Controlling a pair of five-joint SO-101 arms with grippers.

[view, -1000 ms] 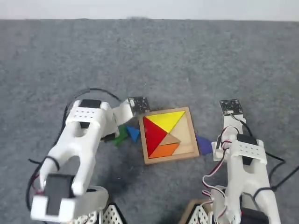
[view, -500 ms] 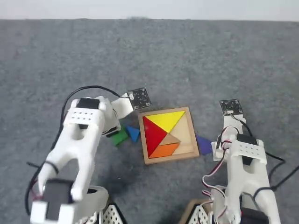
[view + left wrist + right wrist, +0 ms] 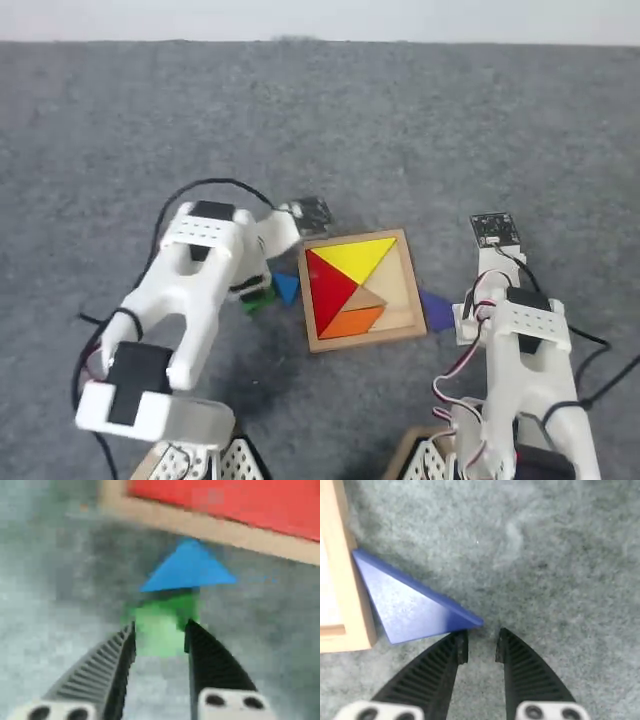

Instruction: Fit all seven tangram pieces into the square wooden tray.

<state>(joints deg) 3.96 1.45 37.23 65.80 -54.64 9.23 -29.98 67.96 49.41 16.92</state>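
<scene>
The square wooden tray (image 3: 398, 322) holds a yellow triangle (image 3: 360, 258), a red triangle (image 3: 328, 287) and an orange piece (image 3: 352, 321). Left of it on the carpet lie a small blue triangle (image 3: 286, 288) and a green piece (image 3: 258, 297). In the left wrist view my left gripper (image 3: 160, 636) is part open over the green piece (image 3: 162, 625), its fingers astride it, with the blue triangle (image 3: 187, 572) just beyond. A dark blue triangle (image 3: 405, 605) touches the tray's right edge (image 3: 350, 595). My right gripper (image 3: 481, 639) stands slightly open beside its corner, holding nothing.
Grey carpet covers the whole table, with wide free room behind the tray. The left arm's body (image 3: 190, 290) and cable hang over the area left of the tray. The right arm (image 3: 515, 340) stands to the tray's right.
The left arm has swung toward the tray and lowered its wrist over the green piece. The right arm and the pieces in the tray have not moved.
</scene>
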